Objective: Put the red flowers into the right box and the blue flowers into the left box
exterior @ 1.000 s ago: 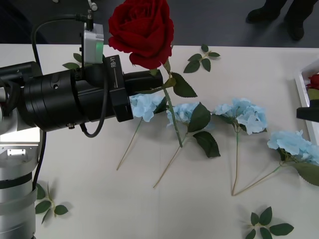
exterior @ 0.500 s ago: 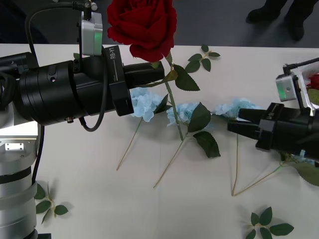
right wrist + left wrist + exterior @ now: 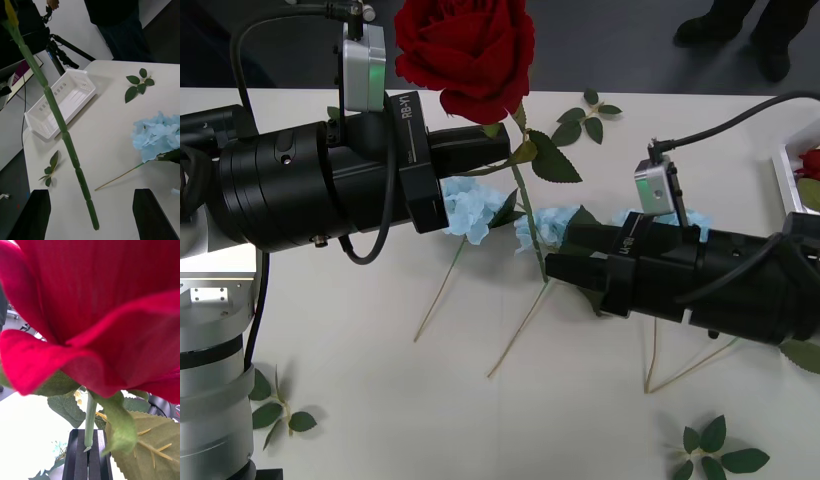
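Reaching leftward since a second ago, the right gripper (image 3: 90, 210), fingers apart, now nears the stem of the red rose (image 3: 463, 52) that the left gripper (image 3: 502, 155) holds clamped upright above the blue flowers (image 3: 472, 212) on the table (image 3: 380, 400).

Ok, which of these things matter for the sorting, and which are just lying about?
Job: red rose in the left gripper's shut fingers; blue flowers on the table; left box; right box; right gripper, open, near the rose stem.
Lying about: loose leaf sprigs on the table; tripod beyond it.
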### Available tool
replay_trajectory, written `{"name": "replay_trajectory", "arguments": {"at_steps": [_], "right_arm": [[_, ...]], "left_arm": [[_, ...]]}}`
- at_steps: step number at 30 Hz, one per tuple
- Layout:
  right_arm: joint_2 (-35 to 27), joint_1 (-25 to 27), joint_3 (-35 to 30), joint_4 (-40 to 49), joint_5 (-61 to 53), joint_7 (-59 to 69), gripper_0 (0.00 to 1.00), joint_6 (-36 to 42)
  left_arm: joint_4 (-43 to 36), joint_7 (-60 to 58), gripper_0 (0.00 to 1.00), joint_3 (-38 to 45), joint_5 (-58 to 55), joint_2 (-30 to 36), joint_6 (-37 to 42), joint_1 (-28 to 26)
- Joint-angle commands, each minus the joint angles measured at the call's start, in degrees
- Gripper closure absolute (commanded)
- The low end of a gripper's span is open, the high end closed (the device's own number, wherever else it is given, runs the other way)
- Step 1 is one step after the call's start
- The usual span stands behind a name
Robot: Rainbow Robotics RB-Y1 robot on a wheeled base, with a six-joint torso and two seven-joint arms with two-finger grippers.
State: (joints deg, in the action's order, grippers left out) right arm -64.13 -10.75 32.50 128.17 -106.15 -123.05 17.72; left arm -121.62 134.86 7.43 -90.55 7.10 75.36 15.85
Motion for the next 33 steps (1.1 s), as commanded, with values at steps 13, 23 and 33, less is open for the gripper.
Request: {"name": "replay_trajectory", "arguments": {"at_steps": [13, 23, 33], "right_arm": [[8.1, -6.9, 10.8, -2.6, 2.7, -4.0, 0.36, -10.0], [8.1, -7.3, 10.8, -3.1, 2.8, -4.5, 1.00, -9.9], [8.1, -7.5, 10.8, -4.2, 2.8, -4.8, 1.00, -10.2]], "left_arm": [[-1.7, 1.5, 1.00, -0.7, -0.7, -1.0, -0.3, 1.2], [-1.7, 1.5, 1.00, -0.7, -0.7, -1.0, -0.3, 1.2], [-1.7, 1.5, 0.44, -0.7, -0.7, -1.0, -0.3, 1.2]]}}
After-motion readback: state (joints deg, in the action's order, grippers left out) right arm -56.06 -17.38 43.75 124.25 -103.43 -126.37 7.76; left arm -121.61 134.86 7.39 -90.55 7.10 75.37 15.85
